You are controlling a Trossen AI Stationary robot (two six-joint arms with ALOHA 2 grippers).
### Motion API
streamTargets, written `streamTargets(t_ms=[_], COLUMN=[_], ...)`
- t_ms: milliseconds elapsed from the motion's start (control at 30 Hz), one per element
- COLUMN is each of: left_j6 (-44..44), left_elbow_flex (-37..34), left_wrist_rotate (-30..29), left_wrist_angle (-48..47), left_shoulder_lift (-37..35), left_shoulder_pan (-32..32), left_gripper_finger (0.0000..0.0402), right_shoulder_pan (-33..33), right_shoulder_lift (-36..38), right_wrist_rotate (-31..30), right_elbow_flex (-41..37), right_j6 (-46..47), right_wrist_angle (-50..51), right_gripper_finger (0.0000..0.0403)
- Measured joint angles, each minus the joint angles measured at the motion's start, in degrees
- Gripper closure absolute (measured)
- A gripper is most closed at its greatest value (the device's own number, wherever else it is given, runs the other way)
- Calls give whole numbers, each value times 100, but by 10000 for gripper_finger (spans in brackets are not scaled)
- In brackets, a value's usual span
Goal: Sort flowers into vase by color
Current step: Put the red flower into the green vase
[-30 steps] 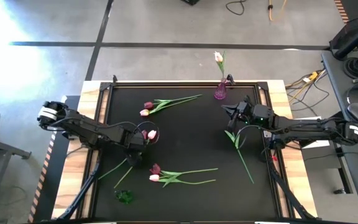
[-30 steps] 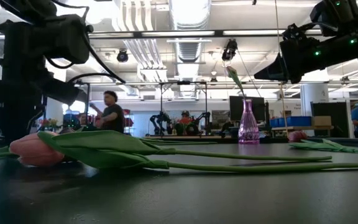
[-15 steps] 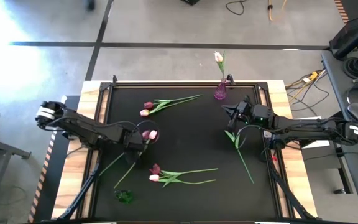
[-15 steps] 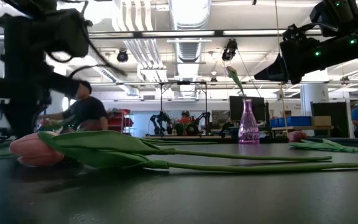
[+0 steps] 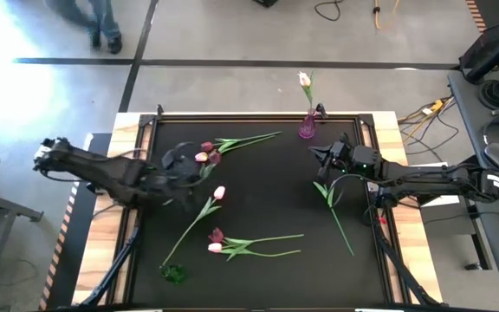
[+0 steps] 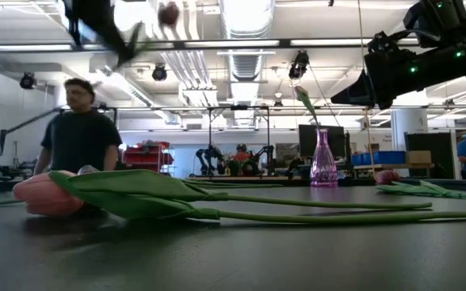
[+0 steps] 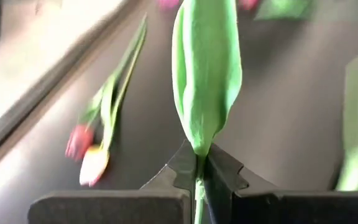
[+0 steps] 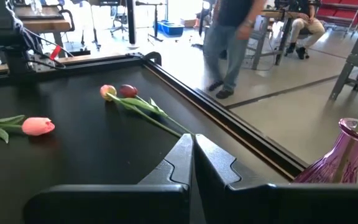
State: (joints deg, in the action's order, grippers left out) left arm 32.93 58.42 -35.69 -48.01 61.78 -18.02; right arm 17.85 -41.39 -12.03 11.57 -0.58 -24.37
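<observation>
My left gripper [image 5: 189,173] [image 6: 95,20] is shut on a dark magenta tulip, whose head [image 6: 168,12] hangs high over the table's left half. A pale pink tulip [image 5: 219,192] lies just in front of it, its stem running toward the green vase [image 5: 173,273]. Two tulips [image 5: 204,152] lie at the far left, and two more [image 5: 216,242] near the front. A pink vase [image 5: 307,128] at the far edge holds one pale tulip [image 5: 304,80]. My right gripper [image 5: 319,154] [image 8: 191,146] hovers shut and holds nothing, above another flower [image 5: 332,195]. My left gripper pinches the tulip's thin green stem [image 7: 197,177] between its two fingers, just below a broad leaf [image 7: 207,74] that sticks out past the fingertips. The stem shows in the slit between the fingers, running along them. The flower is lifted clear of the table.
The black mat has a raised frame [image 5: 258,116] and wooden borders. A pale tulip [image 6: 47,194] with long leaves lies close to the low camera. A person [image 6: 79,133] stands beyond the table, and others walk in the room behind.
My left gripper has shut on the dark tulip's stem, risen steeply and tipped up from pointing down to a slant. The dark tulip has been lifted clear of the table. The pale tulip that lay beside it has stayed on the mat, shifted a little toward the right.
</observation>
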Motion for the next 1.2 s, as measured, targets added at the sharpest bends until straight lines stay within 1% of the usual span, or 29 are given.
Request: streamTargets(t_ms=[67,167,300,467,633,767,833,967,1067,1200], left_j6=[-101,-229,14,416,799,1151,1157,1044,841,813], left_elbow_flex=[149,239,253,253,253,260,320,679,1049,1560], left_wrist_rotate=[-333,-825,-1647,-2610,-3597,-4393,-4577,-4769,-4784,-4799], left_wrist_angle=[199,363,374,613,1138,1526,1748,1832,1831,1664], left_shoulder_lift=[-224,-463,-607,-510,-256,9,178,597,962,1461], left_shoulder_pan=[-419,-1207,-2394,-3707,-4668,-5113,-5227,-5327,-5364,-5482], left_gripper_finger=[401,401,401,401,402,402,401,401,401,401], right_shoulder_pan=[0,2,0,1,2,2,1,2,0,2], right_shoulder_lift=[0,-1,-2,-2,0,0,-1,0,-1,0], right_wrist_rotate=[0,0,-2,-2,-2,-4,-4,-13,-103,-165], right_elbow_flex=[-2,-2,-2,-1,-2,-2,-2,-2,-2,-2], right_j6=[0,4,9,71,79,128,200,247,387,549], right_wrist_angle=[3,3,1,-21,-43,-59,-63,-63,-63,-58], right_gripper_finger=[394,394,394,394,394,394,394,394,394,394])
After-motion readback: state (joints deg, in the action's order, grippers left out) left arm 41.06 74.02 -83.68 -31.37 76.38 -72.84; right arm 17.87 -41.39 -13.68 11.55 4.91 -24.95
